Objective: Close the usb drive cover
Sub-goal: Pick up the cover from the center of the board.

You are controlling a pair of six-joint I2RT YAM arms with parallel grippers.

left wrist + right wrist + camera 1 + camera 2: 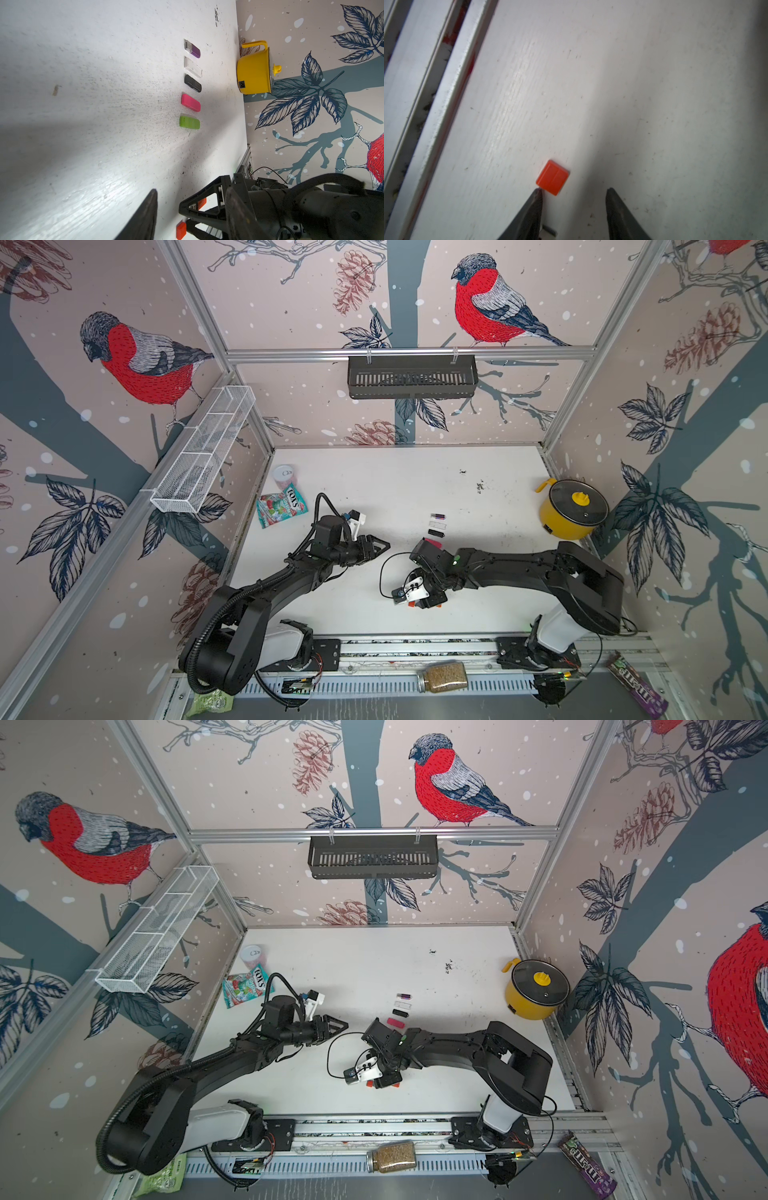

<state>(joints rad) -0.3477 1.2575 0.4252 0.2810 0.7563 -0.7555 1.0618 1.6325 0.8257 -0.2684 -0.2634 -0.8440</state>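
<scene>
White, scuffed tabletop inside bird-patterned walls, with a yellow pot [572, 509] at one edge. A row of drives [192, 83] lies between the pot and the left gripper [386, 546], which hangs with its jaws apart and empty. Farther from the pot, toward the front rail, the right gripper [573, 190] points down, jaws spread and holding nothing. The orange cap [552, 177] lies loose just beside one fingertip. The orange drive [201, 203] sits uncapped on the cap's pot side, partly hidden behind the fingers.
</scene>
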